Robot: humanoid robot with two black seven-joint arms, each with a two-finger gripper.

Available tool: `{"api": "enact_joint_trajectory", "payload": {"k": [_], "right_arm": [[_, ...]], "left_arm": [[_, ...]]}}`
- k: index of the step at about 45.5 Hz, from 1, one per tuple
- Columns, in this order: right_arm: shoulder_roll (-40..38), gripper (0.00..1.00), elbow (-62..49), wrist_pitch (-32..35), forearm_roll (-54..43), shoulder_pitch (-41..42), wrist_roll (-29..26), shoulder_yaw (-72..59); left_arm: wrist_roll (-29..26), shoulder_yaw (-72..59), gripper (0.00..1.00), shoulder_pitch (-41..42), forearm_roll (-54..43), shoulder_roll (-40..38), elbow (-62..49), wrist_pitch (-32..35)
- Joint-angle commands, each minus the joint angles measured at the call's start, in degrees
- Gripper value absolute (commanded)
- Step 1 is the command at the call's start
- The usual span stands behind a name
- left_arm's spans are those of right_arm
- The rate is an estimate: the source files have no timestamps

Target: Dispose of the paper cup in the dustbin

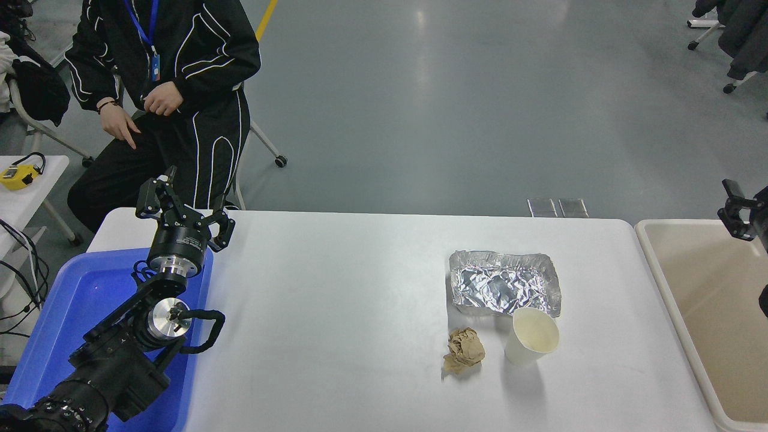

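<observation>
The small white tapered paper cup stood upright on the white table, touching the crinkled foil tray, well apart from the large beige plastic dustbin. The right gripper, barely in frame, showed no readable finger state; the parked left gripper was spread open.

The paper cup is plain white outside, cream inside. The dustbin off the table's right edge is beige with a paler rim. Crinkled silver covers the foil tray; the paper ball is brown. A blue tray sits at the white table's left edge. Both arms are black.
</observation>
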Motion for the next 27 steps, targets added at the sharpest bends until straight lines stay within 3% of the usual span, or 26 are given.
{"api": "enact_joint_trajectory", "payload": {"k": [1, 16, 22, 27], "right_arm": [[-0.4, 0.99, -1.8, 0.4, 0.2, 0.2, 0.0, -0.6], [-0.5, 0.99, -1.9, 0.7, -0.6, 4.3, -0.1, -6.6], [-1.3, 0.99, -1.8, 0.8, -1.0, 9.0, -0.3, -17.3], [-4.3, 0.99, -2.0, 0.9, -3.3, 20.5, -0.5, -41.3]], "left_arm": [[0.0, 0.0, 1.0, 0.0, 0.0, 0.0, 0.0, 0.0], [0.0, 0.0, 1.0, 0.0, 0.0, 0.0, 0.0, 0.0], [0.0, 0.0, 1.0, 0.0, 0.0, 0.0, 0.0, 0.0], [0.0, 0.0, 1.0, 0.0, 0.0, 0.0, 0.0, 0.0]]}}
